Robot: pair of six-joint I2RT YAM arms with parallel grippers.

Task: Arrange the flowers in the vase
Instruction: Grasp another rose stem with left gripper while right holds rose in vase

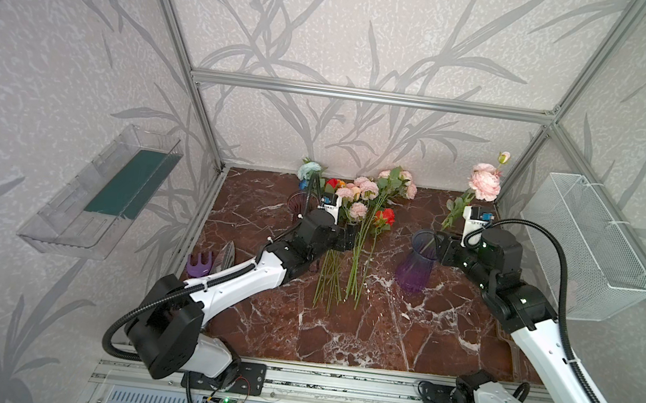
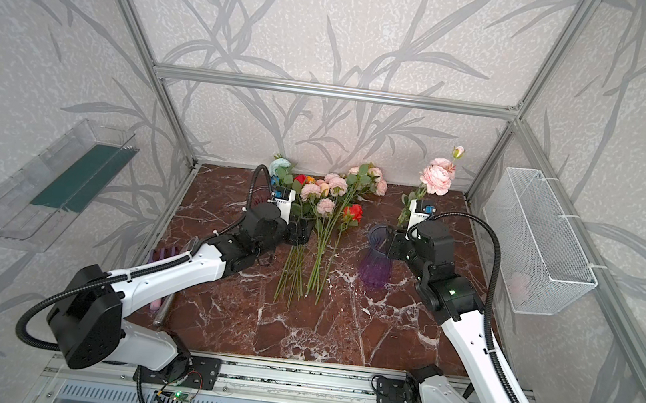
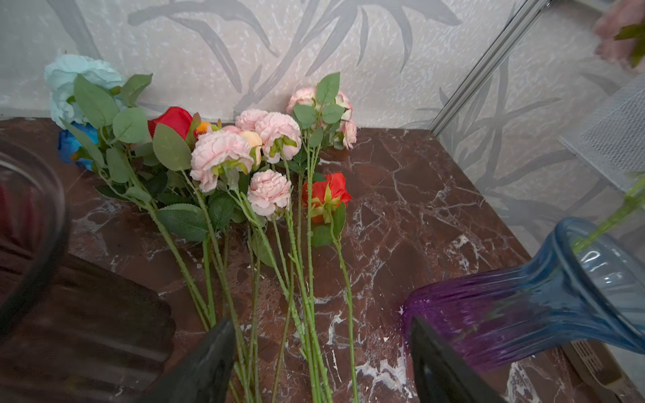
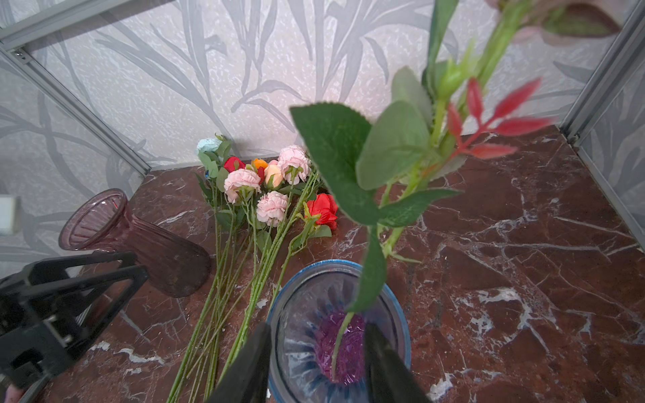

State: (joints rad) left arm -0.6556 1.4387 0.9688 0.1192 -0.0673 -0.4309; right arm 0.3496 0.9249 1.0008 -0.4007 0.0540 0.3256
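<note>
Lighting is bright and diffuse; only soft shadows are cast on the surface (image 1: 339, 330). A faint sheen is seen on the marble, no hard glare. No clear barrel distortion is seen in either top view: frame posts (image 1: 184, 47) look straight. In the wrist views the near flower (image 4: 394, 146), vase (image 3: 523, 307) and dark vase (image 3: 31, 223) are rendered blurred.

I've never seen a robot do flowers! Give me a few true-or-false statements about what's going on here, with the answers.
1. A pink flower stands in the blue and purple vase. True.
2. The dark red vase holds several flowers. False: it is empty.
3. The other flowers lie on the table. True.
4. The left pincer is clamped on a stem. False: it hangs open above them.
</note>
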